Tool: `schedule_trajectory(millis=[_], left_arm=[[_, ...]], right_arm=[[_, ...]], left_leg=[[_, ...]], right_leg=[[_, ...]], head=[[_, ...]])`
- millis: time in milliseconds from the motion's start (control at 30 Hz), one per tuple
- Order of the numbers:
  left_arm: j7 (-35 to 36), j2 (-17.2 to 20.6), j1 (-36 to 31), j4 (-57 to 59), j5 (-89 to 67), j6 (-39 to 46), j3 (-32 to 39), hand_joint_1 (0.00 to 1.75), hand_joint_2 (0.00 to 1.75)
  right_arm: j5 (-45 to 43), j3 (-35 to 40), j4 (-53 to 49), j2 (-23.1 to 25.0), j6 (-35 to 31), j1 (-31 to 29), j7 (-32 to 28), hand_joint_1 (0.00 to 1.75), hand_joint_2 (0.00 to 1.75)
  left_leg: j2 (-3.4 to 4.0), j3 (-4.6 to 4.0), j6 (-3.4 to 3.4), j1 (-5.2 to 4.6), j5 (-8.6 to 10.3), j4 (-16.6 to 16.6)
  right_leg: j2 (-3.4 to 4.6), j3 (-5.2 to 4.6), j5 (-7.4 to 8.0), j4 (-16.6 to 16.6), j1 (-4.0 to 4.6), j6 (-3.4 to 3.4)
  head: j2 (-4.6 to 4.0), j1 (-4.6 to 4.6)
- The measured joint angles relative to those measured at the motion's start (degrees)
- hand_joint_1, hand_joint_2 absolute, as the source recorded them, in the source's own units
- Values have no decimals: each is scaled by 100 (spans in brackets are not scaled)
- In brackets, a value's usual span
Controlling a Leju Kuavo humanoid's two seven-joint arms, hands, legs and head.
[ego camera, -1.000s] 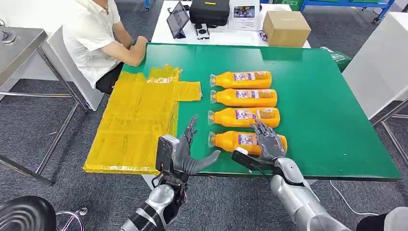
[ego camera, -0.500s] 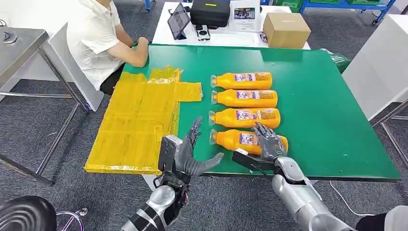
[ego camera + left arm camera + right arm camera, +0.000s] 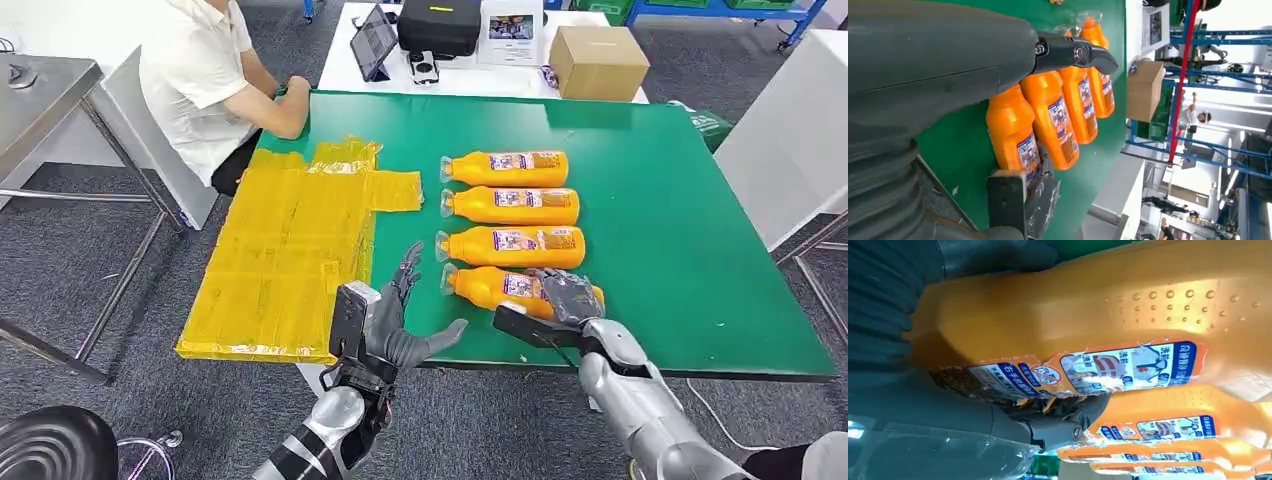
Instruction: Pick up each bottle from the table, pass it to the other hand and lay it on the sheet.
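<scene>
Several orange bottles lie side by side on the green table (image 3: 690, 240), caps toward the yellow sheet (image 3: 280, 250) spread on its left part. My right hand (image 3: 565, 297) is curled over the base end of the nearest bottle (image 3: 495, 287) and grips it; the bottle still lies on the table. Up close the right wrist view has this bottle (image 3: 1098, 305) against the palm, with a finger (image 3: 1058, 427) between it and its neighbour. My left hand (image 3: 395, 325) hovers open at the front edge, between sheet and bottle cap, thumb pointing at the bottle (image 3: 1010, 130).
A person in a white shirt (image 3: 200, 80) sits at the table's far left corner, arm on its edge. Behind stands a white table with a cardboard box (image 3: 597, 60), a tablet (image 3: 372, 40) and a black case (image 3: 437, 25). A metal table (image 3: 40, 90) stands left.
My right hand's fingers have curled down from lying flat over the nearest bottle and now close around it. The left hand has barely moved. The view shifted slightly.
</scene>
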Motion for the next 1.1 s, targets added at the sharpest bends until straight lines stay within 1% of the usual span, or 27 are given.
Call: schedule_trajectory(millis=[267,367,433,467,533,600,733,800,1000,1067,1100], left_arm=[[0,2,3,-9,0,-9,0,0,175],[-2,2,4,-9,7,-7,0,0,175],[-29,2,5,-9,39,-7,0,0,175],[-85,2,6,-11,112,7,2,0,175],[-241,4,17,-42,280,182,15,0,175],[-291,4,28,-66,503,286,46,0,175],[-53,43,111,-70,1242,-128,81,0,175],[67,100,227,-50,1499,-323,87,0,175],[345,346,802,155,1963,-577,35,0,175],[356,426,849,192,2022,-623,39,0,175],[361,455,896,201,2048,-634,37,0,175]], right_arm=[[-15,2,-74,-46,26,44,-2,175,175],[-147,2,-109,-55,50,55,-55,175,175],[-515,-22,-151,-55,202,65,-267,175,175],[-882,-94,-192,-44,401,63,-453,175,175],[-1588,-293,-308,-44,752,81,-754,175,175],[-2064,-446,-501,9,890,197,-912,175,175],[-3069,-741,-1042,166,1298,469,-1189,175,175],[-3463,-874,-1385,247,1362,662,-1252,175,175],[-3932,-1084,-2429,398,1270,1363,-1257,175,175],[-3956,-1097,-2655,411,1261,1495,-1257,175,175],[-3965,-1110,-2738,422,1255,1540,-1255,175,175]], left_leg=[[-2,-2,3,-1,-6,0],[-2,-4,4,-1,-6,0],[0,-7,4,0,-6,0],[2,-7,4,0,-6,0],[11,-6,1,2,-8,0],[29,-2,-8,2,-18,0],[36,-6,-11,8,-19,0],[34,-17,-13,11,-17,0],[27,-71,-14,11,-16,-1],[19,-100,-13,10,-10,0],[18,-100,-13,9,-11,0]], right_leg=[[-1,-5,-4,-1,-1,1],[-1,-4,-4,-1,-1,1],[0,22,-2,0,-1,2],[1,38,-1,0,0,3],[6,41,4,0,1,1],[22,41,6,0,2,2],[29,28,5,1,11,-1],[29,21,4,3,13,-1],[25,-21,0,9,11,-1],[21,-47,1,12,9,0],[20,-47,0,12,8,-1]], head=[[0,2],[0,2],[0,2],[0,2],[0,9],[0,2],[0,2],[0,0],[0,0],[0,7],[0,-2]])
